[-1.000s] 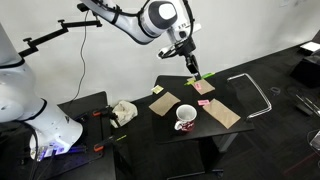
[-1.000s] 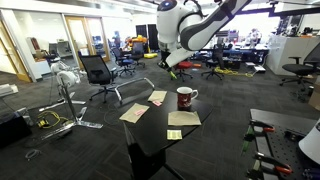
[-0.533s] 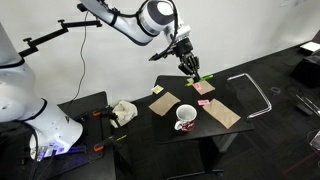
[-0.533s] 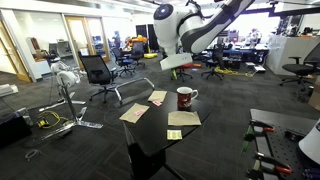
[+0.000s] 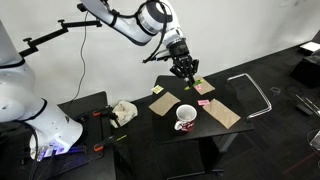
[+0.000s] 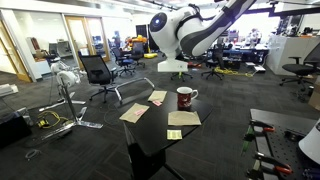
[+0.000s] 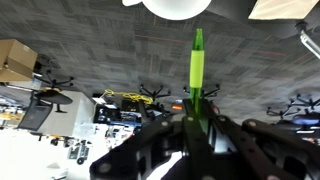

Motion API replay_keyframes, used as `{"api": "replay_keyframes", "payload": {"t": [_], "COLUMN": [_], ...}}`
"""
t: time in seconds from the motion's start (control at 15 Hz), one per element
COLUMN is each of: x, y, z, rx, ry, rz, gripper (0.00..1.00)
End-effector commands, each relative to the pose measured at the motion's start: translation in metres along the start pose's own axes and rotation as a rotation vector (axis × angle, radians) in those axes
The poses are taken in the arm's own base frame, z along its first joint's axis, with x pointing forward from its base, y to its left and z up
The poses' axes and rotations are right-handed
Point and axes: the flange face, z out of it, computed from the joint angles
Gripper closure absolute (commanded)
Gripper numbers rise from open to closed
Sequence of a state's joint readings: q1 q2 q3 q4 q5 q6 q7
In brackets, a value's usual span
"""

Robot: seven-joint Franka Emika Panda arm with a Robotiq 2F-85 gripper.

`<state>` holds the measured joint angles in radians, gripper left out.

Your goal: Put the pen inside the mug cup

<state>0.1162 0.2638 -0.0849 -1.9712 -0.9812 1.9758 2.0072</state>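
My gripper (image 5: 190, 72) hangs in the air above the far side of the black table (image 5: 170, 126), shut on the thin yellow-green pen (image 5: 197, 77). In the wrist view the pen (image 7: 197, 62) sticks straight out from between the closed fingers (image 7: 197, 112) upwards. The white mug with the red pattern (image 5: 185, 118) stands upright near the table's front edge, well below and in front of the gripper. It also shows in an exterior view (image 6: 186, 98), with the gripper (image 6: 171, 68) up and behind it; the pen is not clear there.
Brown paper pieces (image 5: 164, 102) (image 5: 222, 113) and a pink note (image 5: 203, 87) lie on the table around the mug. A yellow note (image 6: 174, 134) lies near one edge. A crumpled cloth (image 5: 122, 112) lies on the floor beside a side table. An office chair (image 6: 98, 72) stands behind.
The wrist has turned and the gripper has shifted slightly to the left above the table, still holding the pen. The mug and papers have not moved.
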Motion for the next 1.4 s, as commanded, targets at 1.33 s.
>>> {"api": "replay_keyframes", "payload": {"t": [1.33], "x": [-0.063], "y": [-0.038], "z": [0.073], "rx": [-0.326], "ry": [0.241], "rz": [0.064], "gripper": [0.97]}}
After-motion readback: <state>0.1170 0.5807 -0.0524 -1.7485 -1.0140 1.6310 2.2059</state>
